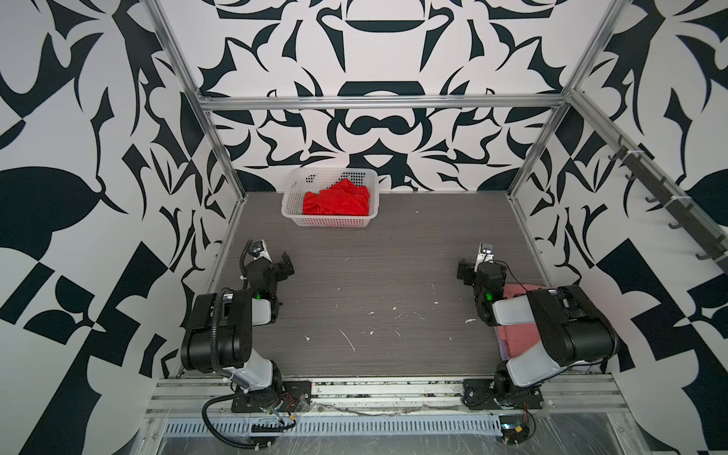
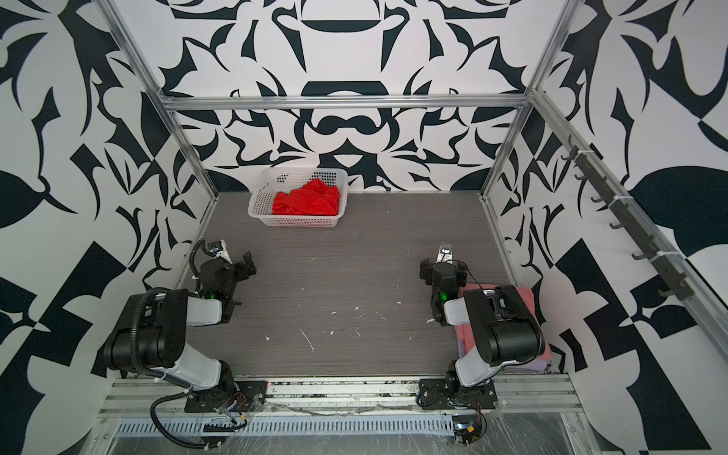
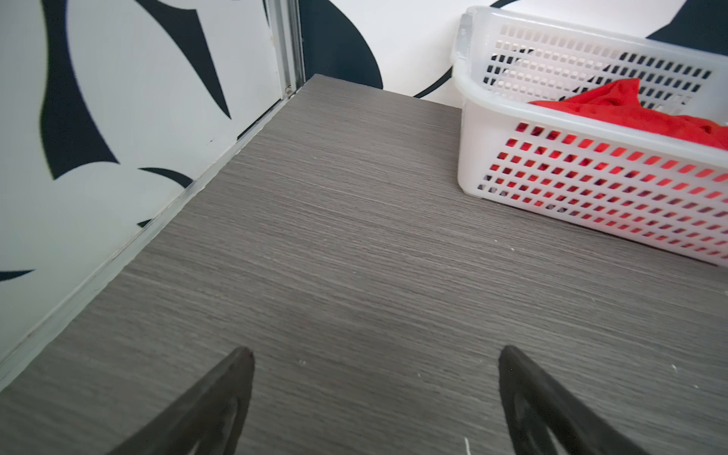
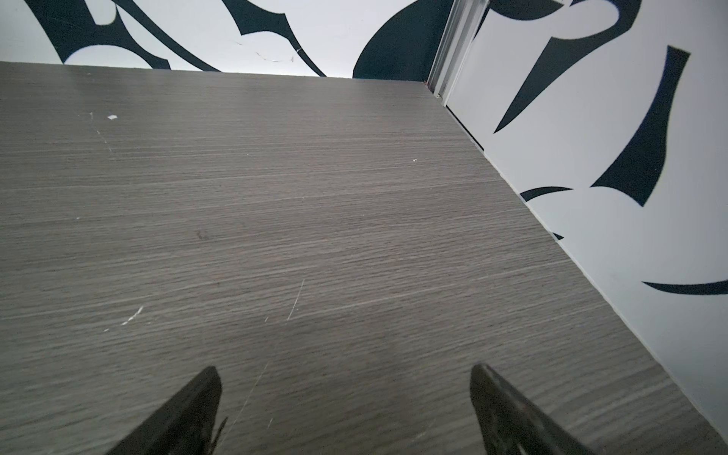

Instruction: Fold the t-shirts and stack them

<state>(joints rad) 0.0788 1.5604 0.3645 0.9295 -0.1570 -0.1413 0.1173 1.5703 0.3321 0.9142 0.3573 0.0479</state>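
A crumpled bright red t-shirt (image 1: 337,203) (image 2: 306,201) (image 3: 630,114) lies inside the white lattice basket (image 1: 327,222) (image 2: 295,222) (image 3: 591,189) at the back of the table. A folded salmon-pink t-shirt (image 1: 516,338) (image 2: 526,295) lies at the near right, mostly hidden under the right arm. A pale lavender t-shirt (image 2: 541,364) peeks out beneath it. My left gripper (image 1: 285,264) (image 2: 248,264) (image 3: 376,354) hovers open and empty at the left, short of the basket. My right gripper (image 1: 465,272) (image 2: 425,272) (image 4: 342,372) is open and empty over bare table.
The grey wood-grain table (image 1: 374,283) carries small white flecks and scratches. Patterned walls and aluminium frame posts (image 1: 220,157) close in the back and sides. A rail of black hooks (image 1: 669,205) runs along the right wall.
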